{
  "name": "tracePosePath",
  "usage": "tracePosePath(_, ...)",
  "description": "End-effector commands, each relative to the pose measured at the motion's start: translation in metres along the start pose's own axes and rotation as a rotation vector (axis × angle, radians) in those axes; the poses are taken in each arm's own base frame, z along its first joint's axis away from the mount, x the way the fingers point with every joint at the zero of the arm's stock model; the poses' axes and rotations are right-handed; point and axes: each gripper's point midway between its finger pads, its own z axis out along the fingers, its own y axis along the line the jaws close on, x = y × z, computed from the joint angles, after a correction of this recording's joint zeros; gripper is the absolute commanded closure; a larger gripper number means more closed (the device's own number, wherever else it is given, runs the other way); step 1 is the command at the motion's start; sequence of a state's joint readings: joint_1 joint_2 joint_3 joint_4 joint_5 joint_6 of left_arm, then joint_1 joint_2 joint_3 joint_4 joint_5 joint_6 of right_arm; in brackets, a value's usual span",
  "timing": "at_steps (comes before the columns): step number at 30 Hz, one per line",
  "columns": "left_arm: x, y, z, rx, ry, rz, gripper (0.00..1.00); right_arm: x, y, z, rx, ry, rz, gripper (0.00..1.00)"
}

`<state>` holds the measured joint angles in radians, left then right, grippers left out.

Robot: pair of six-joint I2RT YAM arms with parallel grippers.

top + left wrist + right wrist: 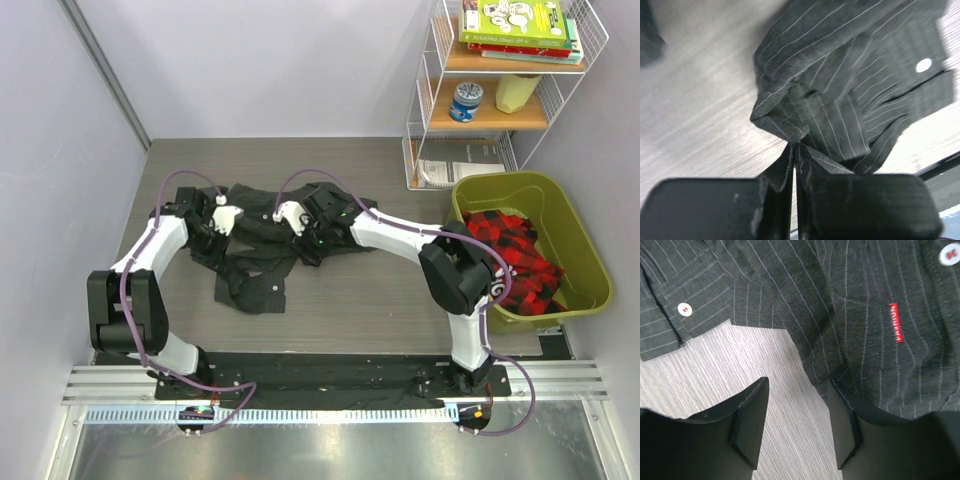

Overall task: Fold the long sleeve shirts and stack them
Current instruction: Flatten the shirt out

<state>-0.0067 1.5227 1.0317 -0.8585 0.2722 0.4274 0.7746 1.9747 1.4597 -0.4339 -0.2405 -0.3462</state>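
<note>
Left pincer point(794, 167) clamped on a bunched fold of the dark charcoal pinstriped long sleeve shirt point(255, 285). Right pincer point(797, 387) half-spread, holding nothing: hem edge touches one finger point(840, 430), and the gap is mostly bare grey wood-grain worktop point(400, 300). Shirt crumpled left of centre, one sleeve trailing toward near edge. Right pincer likely has to shift onto cloth.

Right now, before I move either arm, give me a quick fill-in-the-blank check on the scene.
1. The left gripper is ___ on a fold of the dark charcoal pinstriped cloth shirt.
2. The right gripper stands ___ over that shirt's edge.
3. The olive-green plastic bin holds ___-and-black plaid cloth.
4. The shirt's small sewn label is ___.
Missing words: shut; open; red; red.
</note>
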Motion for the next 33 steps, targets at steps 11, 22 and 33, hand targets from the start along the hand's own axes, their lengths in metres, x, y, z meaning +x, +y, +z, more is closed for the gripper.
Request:
tracePosePath(11, -0.089, -0.154, -0.162, 0.143, -0.458, 0.732, 1.0, 0.011, -0.062, -0.125, 0.023, -0.1, 0.187, 0.24)
tracePosePath(22, -0.049, -0.25, -0.23, 0.327, -0.743, 1.285, 0.91, 0.018, -0.044, -0.192, 0.062, -0.24, 0.039, 0.03)
tracePosePath(33, -0.032, -0.259, -0.172, 0.449, -0.544, 1.029, 0.95, 0.046, 0.027, -0.156, -0.084, -0.229, 0.052, 0.04)
